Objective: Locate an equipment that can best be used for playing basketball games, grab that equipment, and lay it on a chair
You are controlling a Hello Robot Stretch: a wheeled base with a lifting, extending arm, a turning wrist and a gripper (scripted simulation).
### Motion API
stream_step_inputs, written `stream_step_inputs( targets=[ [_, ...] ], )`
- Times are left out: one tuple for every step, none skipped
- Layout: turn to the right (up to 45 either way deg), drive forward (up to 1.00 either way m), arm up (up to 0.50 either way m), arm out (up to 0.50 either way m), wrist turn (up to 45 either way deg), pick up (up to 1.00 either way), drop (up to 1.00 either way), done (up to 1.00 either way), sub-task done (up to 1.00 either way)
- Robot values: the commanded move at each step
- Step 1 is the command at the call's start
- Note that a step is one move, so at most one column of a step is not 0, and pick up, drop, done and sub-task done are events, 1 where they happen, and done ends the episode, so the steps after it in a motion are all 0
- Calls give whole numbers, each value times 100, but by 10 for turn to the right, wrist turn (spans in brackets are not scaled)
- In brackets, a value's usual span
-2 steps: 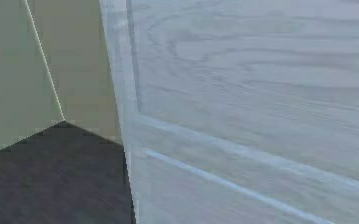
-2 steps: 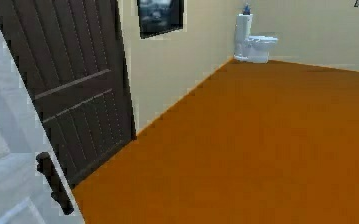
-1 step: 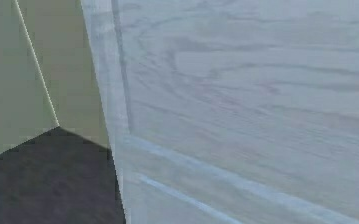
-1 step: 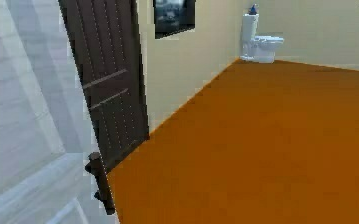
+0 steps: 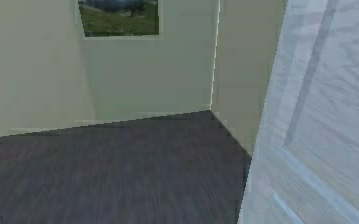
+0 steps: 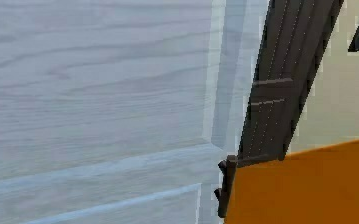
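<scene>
One white door crowds the arm side, so turning slowly toward open floor seems best; whether the jaws grip anything cannot be told.

Soft, even light falls on pale walls.

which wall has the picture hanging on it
The far wall in the forward view, left of the room's corner: the picture hangs high on it. The side wall right of the corner, beside the pale door, is bare.
</scene>
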Motion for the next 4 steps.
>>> stream_step_inputs(
  targets=[
    [-60, 0, 0, 0, 0, 0, 0, 0, 0],
    [0, 25, 0, 0, 0, 0, 0, 0, 0],
    [-180, 0, 0, 0, 0, 0, 0, 0, 0],
    [0, 50, 0, 0, 0, 0, 0, 0, 0]
  ],
)
